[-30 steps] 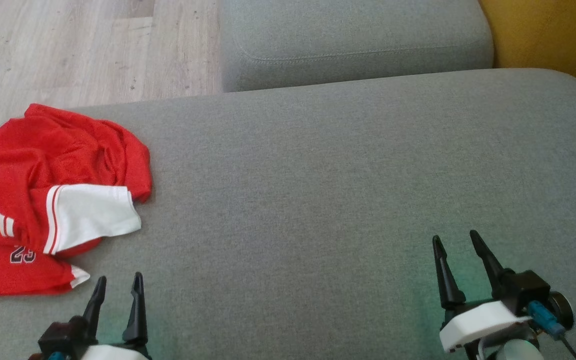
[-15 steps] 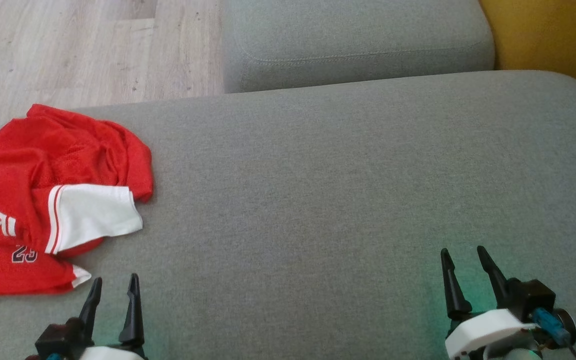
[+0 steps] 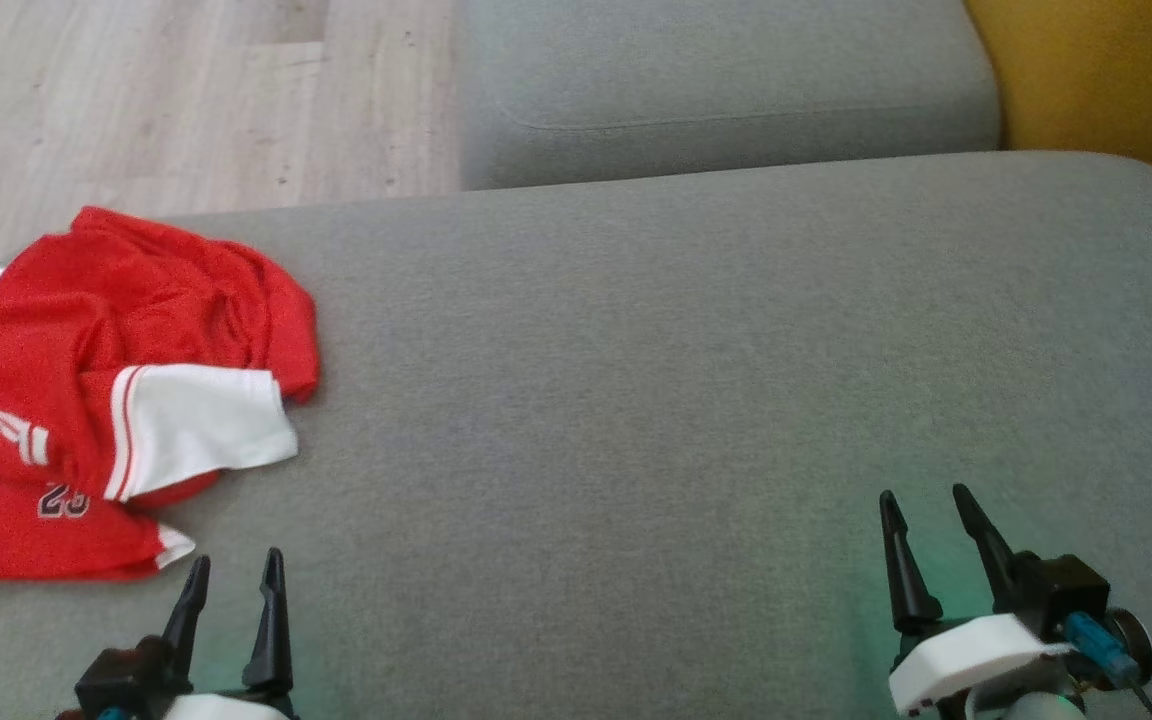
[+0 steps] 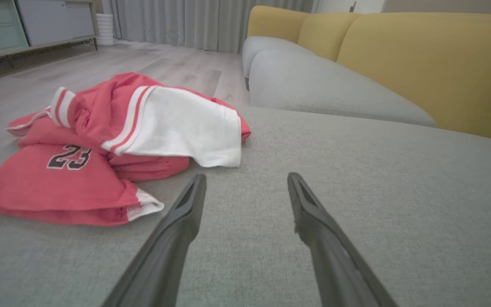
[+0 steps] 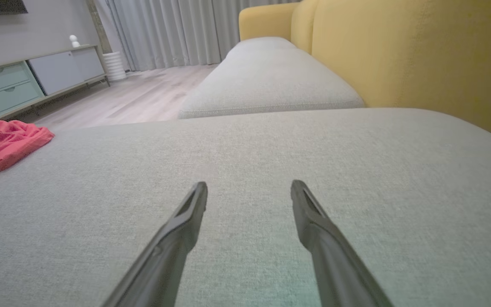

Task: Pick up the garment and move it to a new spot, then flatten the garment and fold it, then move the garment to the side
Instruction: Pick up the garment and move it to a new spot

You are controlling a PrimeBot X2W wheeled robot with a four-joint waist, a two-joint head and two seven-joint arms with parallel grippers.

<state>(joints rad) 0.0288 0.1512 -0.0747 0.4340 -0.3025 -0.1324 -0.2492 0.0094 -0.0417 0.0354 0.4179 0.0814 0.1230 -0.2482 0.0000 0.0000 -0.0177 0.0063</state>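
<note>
Crumpled garment [image 3: 56,330] on the sofa [image 3: 636,350]
It lies at 9 o'clock in the head view, near the left tool [image 3: 236,568] at 7 o'clock; the right tool [image 3: 924,495] sits at 5 o'clock. Both have fingers apart and hold nothing.

The garment [image 3: 66,340] is made of matt, finely meshed cloth. The cushion [image 3: 636,350] is covered with rough woven fabric. The floor [image 3: 136,100] is laid with matt wood.

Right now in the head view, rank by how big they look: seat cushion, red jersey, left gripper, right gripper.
1. seat cushion
2. red jersey
3. right gripper and left gripper: fingers look alike; the left is cut off more by the bottom edge, so no ranking.
</note>
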